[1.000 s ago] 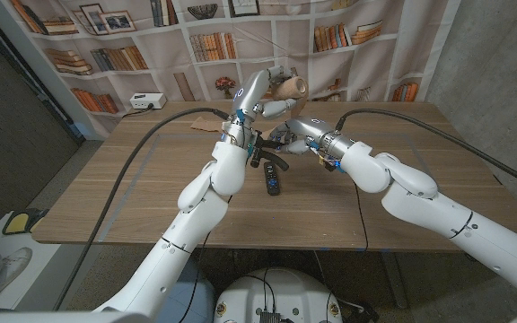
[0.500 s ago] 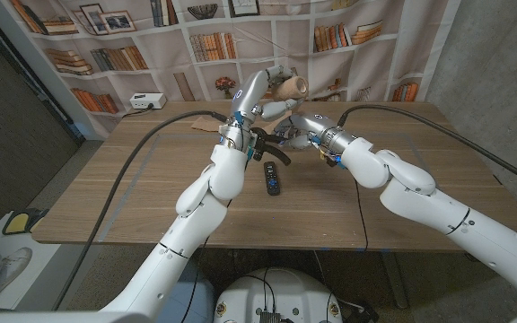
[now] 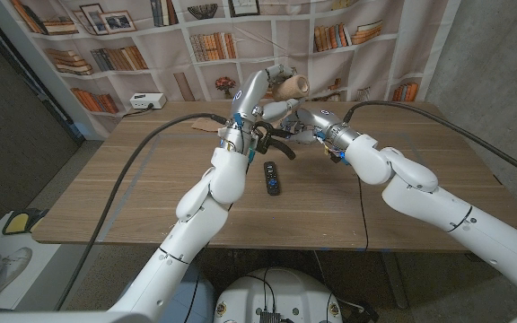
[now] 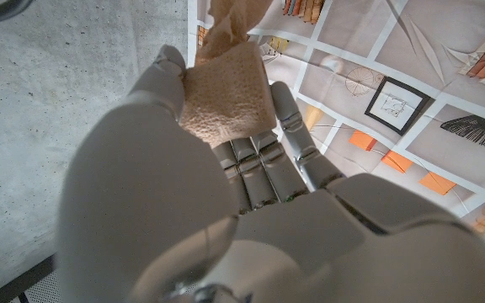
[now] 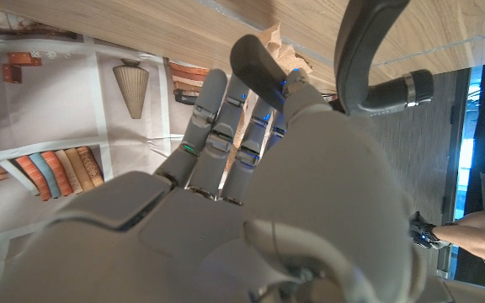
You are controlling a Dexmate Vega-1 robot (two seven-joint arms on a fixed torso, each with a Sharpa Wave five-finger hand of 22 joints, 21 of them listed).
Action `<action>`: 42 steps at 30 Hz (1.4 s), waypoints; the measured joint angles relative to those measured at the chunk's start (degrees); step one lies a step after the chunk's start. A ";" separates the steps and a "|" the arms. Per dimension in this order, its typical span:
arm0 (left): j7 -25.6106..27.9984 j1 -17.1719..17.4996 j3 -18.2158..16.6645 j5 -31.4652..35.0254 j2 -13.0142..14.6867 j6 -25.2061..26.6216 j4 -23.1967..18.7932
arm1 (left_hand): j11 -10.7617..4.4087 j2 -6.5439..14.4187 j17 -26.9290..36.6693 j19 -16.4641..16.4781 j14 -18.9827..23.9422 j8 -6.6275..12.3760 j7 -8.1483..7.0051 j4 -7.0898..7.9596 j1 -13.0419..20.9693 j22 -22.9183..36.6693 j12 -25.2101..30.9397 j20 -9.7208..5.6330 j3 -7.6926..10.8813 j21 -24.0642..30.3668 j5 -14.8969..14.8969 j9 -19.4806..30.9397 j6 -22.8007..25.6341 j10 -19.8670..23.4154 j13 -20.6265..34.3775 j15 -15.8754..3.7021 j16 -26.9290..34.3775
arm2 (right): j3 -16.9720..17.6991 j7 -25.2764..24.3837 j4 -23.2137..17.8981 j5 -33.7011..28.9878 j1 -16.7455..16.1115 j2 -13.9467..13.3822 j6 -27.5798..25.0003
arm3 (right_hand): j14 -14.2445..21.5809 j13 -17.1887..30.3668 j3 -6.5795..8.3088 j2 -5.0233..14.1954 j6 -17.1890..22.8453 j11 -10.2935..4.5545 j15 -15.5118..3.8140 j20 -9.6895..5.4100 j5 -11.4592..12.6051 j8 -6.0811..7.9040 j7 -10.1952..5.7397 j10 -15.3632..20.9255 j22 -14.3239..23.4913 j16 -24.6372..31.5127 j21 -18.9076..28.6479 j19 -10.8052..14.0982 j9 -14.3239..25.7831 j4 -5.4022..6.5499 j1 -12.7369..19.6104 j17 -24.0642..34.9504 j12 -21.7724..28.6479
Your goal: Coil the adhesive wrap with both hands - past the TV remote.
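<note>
While the left hand (image 3: pixel 272 82) grips the tan wrap (image 3: pixel 290 88) raised above the tabletop (image 3: pixel 133 188), the right hand (image 3: pixel 305 119) reaches up beside it; its grasp cannot be told. At 6 o'clock of both lies the remote (image 3: pixel 273 178).

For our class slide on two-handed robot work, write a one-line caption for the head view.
Left hand holds a tan roll of wrap up above the table, right hand close below, remote lying nearer the robot.
</note>
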 measured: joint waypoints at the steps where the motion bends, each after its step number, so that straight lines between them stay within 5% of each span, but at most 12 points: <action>1: 0.03 0.02 0.01 0.00 0.00 -0.04 -0.04 | 0.00 0.06 0.01 0.00 0.00 0.07 0.00 0.00 -0.06 -0.14 -0.14 0.00 0.00 0.00 0.00 0.00 0.00 0.00 0.00 0.00 -0.04 | 0.00 -0.03 0.00 0.00 0.00 0.00 -0.01 | 0.00 0.00 0.00 0.00 0.00 0.00 0.00 0.00 -0.03 0.00 0.00 0.00 0.00 -0.01 0.00 0.00 0.00 0.00 0.00 0.00 0.00; 42: 3.76 3.07 -0.30 -0.83 1.37 -5.11 -1.96 | -0.22 0.03 0.46 -0.82 0.31 0.17 -0.21 0.00 -0.03 -1.59 -0.42 -0.21 0.00 1.65 -0.01 0.00 -0.21 0.22 0.54 -0.32 -0.96 | 2.65 -2.83 0.25 3.64 0.73 0.39 -5.01 | 0.38 -0.02 0.00 -0.01 -0.08 -0.05 0.04 -0.21 0.02 -0.03 0.08 0.05 0.00 -0.28 0.45 -0.19 0.01 0.00 0.01 -0.02 -0.02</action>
